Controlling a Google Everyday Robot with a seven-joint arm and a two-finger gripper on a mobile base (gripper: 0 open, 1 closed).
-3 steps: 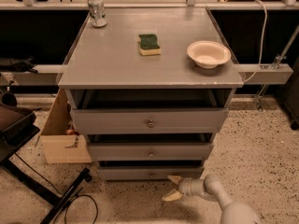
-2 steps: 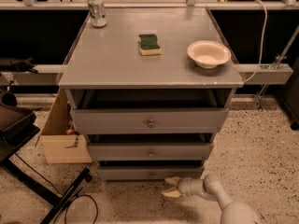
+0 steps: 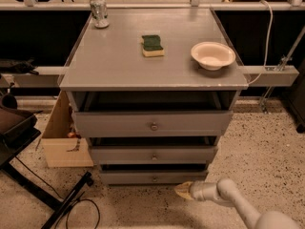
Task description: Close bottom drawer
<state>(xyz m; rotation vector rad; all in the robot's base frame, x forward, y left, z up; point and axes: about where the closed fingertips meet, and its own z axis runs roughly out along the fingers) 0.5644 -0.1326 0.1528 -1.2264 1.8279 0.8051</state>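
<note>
The bottom drawer [image 3: 153,177] is the lowest, narrowest grey front of the cabinet, with a small round knob [image 3: 154,179]. It stands pulled out a little, with a dark gap above its front. My gripper [image 3: 182,190] is low near the floor, just below and a little left of the drawer front's right end. Its pale tan fingertips [image 3: 184,187] point left toward the drawer. The white arm [image 3: 228,197] comes in from the lower right.
The middle drawer [image 3: 153,154] and top drawer [image 3: 153,124] also stand open above. On the cabinet top [image 3: 119,66] are a can [image 3: 99,11], a sponge [image 3: 153,45] and a bowl [image 3: 213,55]. A cardboard box [image 3: 62,137] and a black stand [image 3: 28,175] are on the left floor.
The gripper has risen slightly near the bottom drawer's right end. The drawers look unchanged.
</note>
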